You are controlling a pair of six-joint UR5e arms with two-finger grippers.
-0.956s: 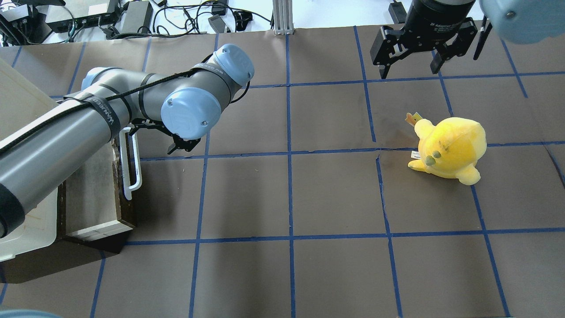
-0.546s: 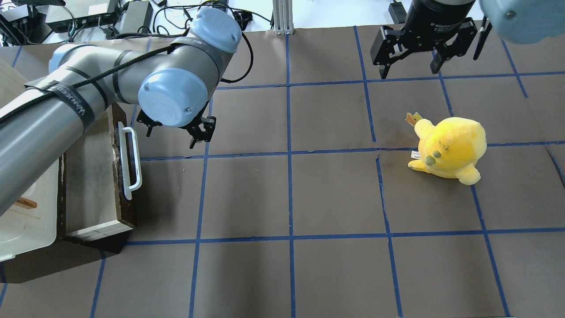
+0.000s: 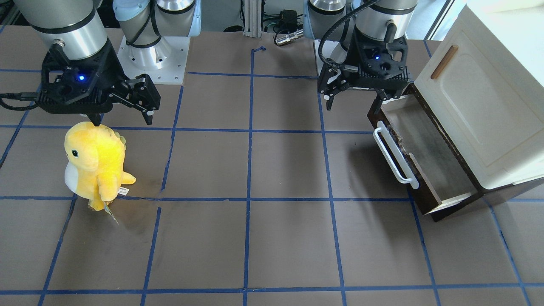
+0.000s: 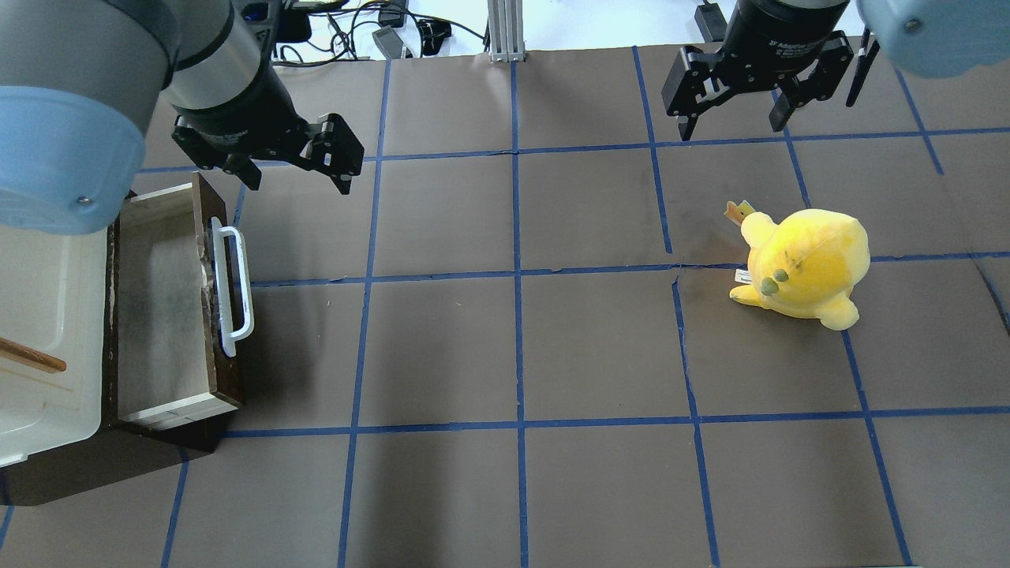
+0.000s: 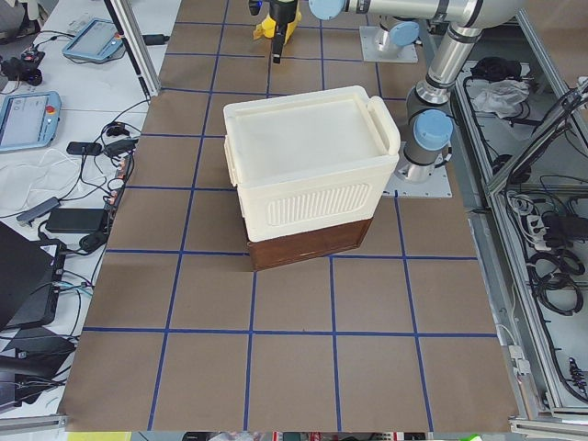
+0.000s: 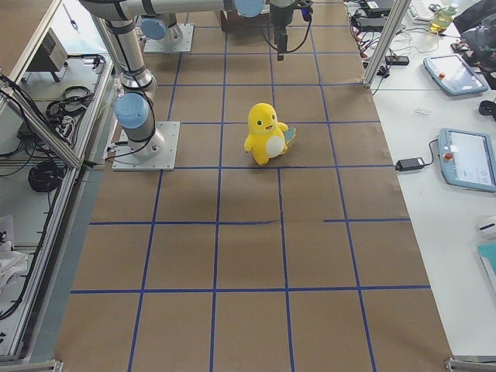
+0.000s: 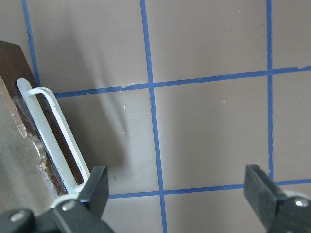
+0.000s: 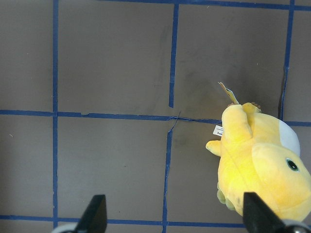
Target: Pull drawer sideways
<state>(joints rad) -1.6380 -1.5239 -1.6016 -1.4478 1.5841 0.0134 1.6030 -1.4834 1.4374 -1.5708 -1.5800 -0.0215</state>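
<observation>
The dark brown drawer (image 4: 162,308) stands pulled out of the cabinet at the table's left, its pale inside bare. Its white bar handle (image 4: 234,288) faces the table's middle. It also shows in the front view (image 3: 429,157) with the handle (image 3: 395,155). My left gripper (image 4: 298,183) is open and empty, hovering above the mat just beyond the drawer's far corner, apart from the handle. In the left wrist view the gripper (image 7: 176,187) is open, with the handle (image 7: 53,136) at the left. My right gripper (image 4: 731,130) is open and empty at the far right.
A cream cabinet (image 4: 39,315) with a small wooden handle sits over the drawer's back. A yellow plush toy (image 4: 805,268) stands on the mat at the right, below my right gripper, and shows in the right wrist view (image 8: 262,165). Cables and boxes lie beyond the far edge.
My left arm has swung up and away from the drawer handle towards the table's far side and now points down. The drawer stays pulled out. The right arm has not moved.
</observation>
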